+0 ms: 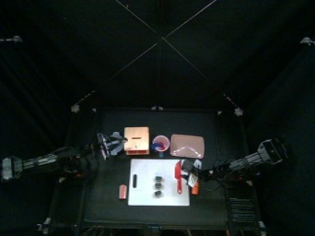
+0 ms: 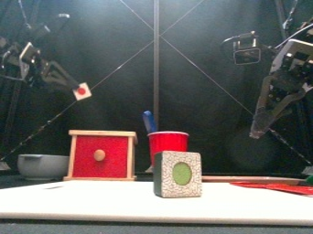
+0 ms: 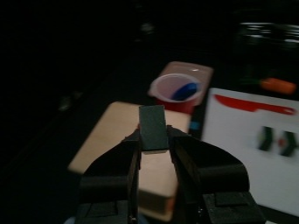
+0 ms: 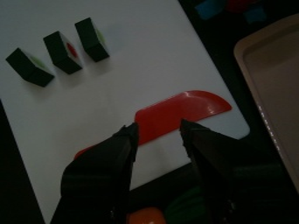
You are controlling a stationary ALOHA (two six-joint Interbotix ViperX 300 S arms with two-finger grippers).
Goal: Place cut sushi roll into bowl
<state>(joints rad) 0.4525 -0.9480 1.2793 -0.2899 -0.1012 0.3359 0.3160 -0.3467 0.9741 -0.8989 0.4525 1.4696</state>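
Nearest, three pieces of the cut sushi roll (image 4: pixel 61 52) stand on the white board (image 4: pixel 140 52), beside the red knife (image 4: pixel 181 109). The right gripper (image 4: pixel 158 144) hangs over the knife with its jaws spread. Behind are the orange box (image 2: pixel 102 155) and red cup (image 2: pixel 169 143); the bowl (image 2: pixel 43 165) is just beside the box. The raised left gripper (image 3: pixel 153 140) pinches a dark piece (image 3: pixel 152 122).

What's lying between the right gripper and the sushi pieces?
The red knife lies on the white board, between the right gripper and the sushi pieces. The right wrist view shows it best.
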